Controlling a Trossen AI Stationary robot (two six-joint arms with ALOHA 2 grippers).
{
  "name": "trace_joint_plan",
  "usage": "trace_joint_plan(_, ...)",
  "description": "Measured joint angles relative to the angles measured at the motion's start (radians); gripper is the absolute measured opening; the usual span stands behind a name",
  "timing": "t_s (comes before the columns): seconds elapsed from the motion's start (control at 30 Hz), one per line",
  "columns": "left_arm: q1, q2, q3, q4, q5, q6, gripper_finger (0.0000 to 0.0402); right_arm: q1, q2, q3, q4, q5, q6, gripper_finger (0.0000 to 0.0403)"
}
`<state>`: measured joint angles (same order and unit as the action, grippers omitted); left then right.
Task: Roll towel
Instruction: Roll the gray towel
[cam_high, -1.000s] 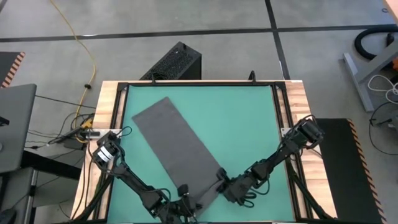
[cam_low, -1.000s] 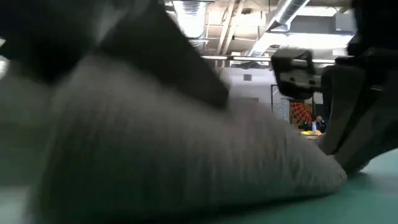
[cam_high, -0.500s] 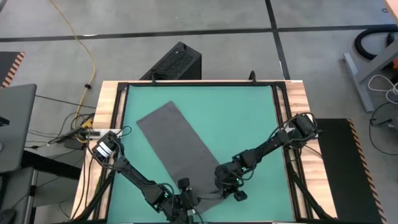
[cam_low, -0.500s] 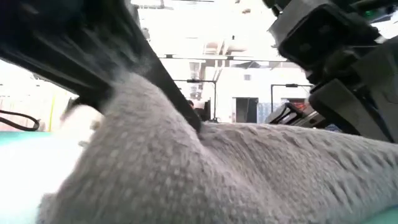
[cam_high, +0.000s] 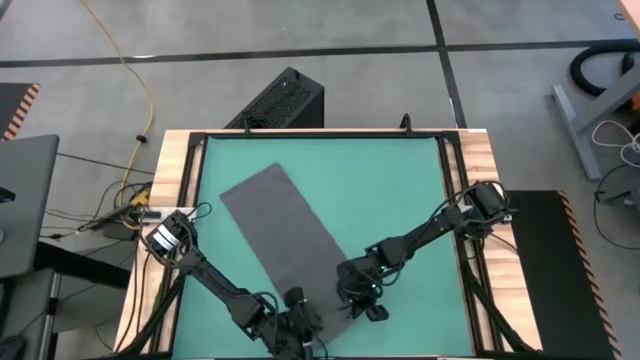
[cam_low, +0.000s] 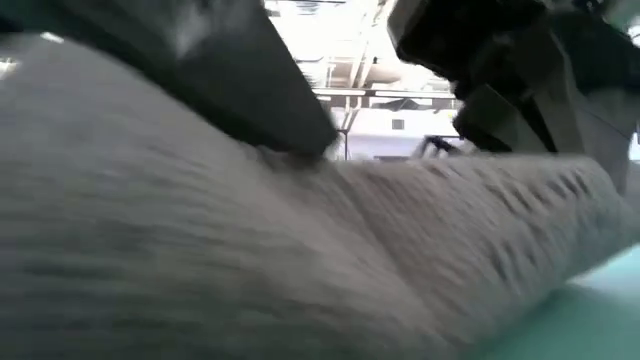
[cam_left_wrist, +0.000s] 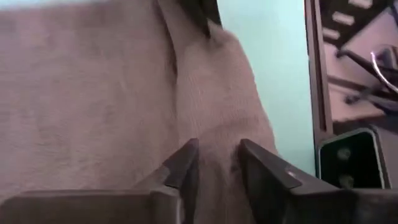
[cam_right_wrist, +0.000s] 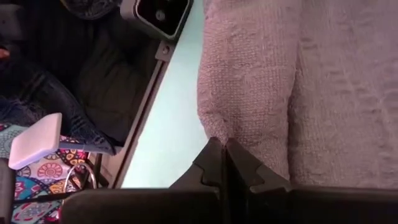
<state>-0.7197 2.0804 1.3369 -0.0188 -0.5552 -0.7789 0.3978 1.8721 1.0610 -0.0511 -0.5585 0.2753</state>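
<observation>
first turn of the roll, seen from four cameras. the towel (cam_high: 290, 245) lies slantwise on the green mat (cam_high: 400, 190) of the desk (cam_high: 478, 160), its far end flat and well toward the left, its near end doubled over by the front edge. i have both arms low at that near end: the left gripper (cam_high: 298, 318) at the left corner, the right gripper (cam_high: 362, 295) at the right corner, just beside each other. in the left wrist view the left fingers (cam_left_wrist: 186, 165) stand a little apart with a ridge of cloth bunched between them; whether they truly pinch it i cannot tell. in the right wrist view the right fingers (cam_right_wrist: 214, 163) are pressed together at the folded hem, apparently nipping it. i judge the step in hand to be starting the roll: the first fold is formed, most of the cloth still flat. the next move calls for shifting the left gripper left for a new grip at the near end, keeping the tube even.
</observation>
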Motion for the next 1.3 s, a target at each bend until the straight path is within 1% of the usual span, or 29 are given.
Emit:
trace_joint_plan(0.1,-0.038,0.000,0.000,0.015,-0.106,0.004,0.0129,0.010,0.000,0.042,-0.013,0.002,0.008,0.0021)
trace_joint_plan(0.17,-0.055,0.012,0.001,0.024,-0.124,-0.023,0.0135,0.017,0.000,0.061,-0.013,0.008,0.013,0.0021)
trace_joint_plan(0.27,-0.079,0.077,0.001,0.090,-0.160,-0.064,0.0135,0.024,0.000,0.082,-0.017,0.045,0.020,0.0021)
trace_joint_plan(0.37,-0.099,0.140,0.000,0.176,-0.192,-0.094,0.0128,0.020,-0.001,0.084,-0.018,0.090,0.062,0.0021)
trace_joint_plan(0.43,-0.110,0.162,0.000,0.214,-0.222,-0.124,0.0122,0.019,-0.001,0.080,-0.018,0.108,0.086,0.0021)
trace_joint_plan(0.53,-0.120,0.179,0.001,0.221,-0.262,-0.154,0.0113,0.019,-0.001,0.078,-0.019,0.135,0.110,0.0021)
trace_joint_plan(0.67,-0.120,0.176,0.002,0.219,-0.283,-0.146,0.0103,0.012,-0.001,0.078,-0.028,0.163,0.100,0.0021)
trace_joint_plan(0.87,-0.119,0.158,0.000,0.214,-0.283,-0.147,0.0097,0.002,0.002,0.077,-0.056,0.225,-0.010,0.0021)
trace_joint_plan(0.97,-0.120,0.138,0.000,0.208,-0.281,-0.146,0.0097,-0.011,0.031,0.078,-0.047,0.214,-0.019,0.0021)
trace_joint_plan(1.1,-0.119,0.100,0.000,0.196,-0.291,-0.121,0.0097,-0.045,0.106,0.078,-0.033,0.162,-0.030,0.0021)
trace_joint_plan(1.17,-0.120,0.072,0.000,0.153,-0.302,-0.120,0.0097,-0.060,0.125,0.079,-0.020,0.129,-0.033,0.0021)
trace_joint_plan(1.23,-0.121,0.038,0.000,0.100,-0.319,-0.122,0.0097,-0.068,0.138,0.081,-0.011,0.118,-0.032,0.0021)
trace_joint_plan(1.3,-0.129,-0.009,0.000,0.028,-0.366,-0.122,0.0097,-0.072,0.139,0.080,-0.011,0.119,-0.029,0.0021)
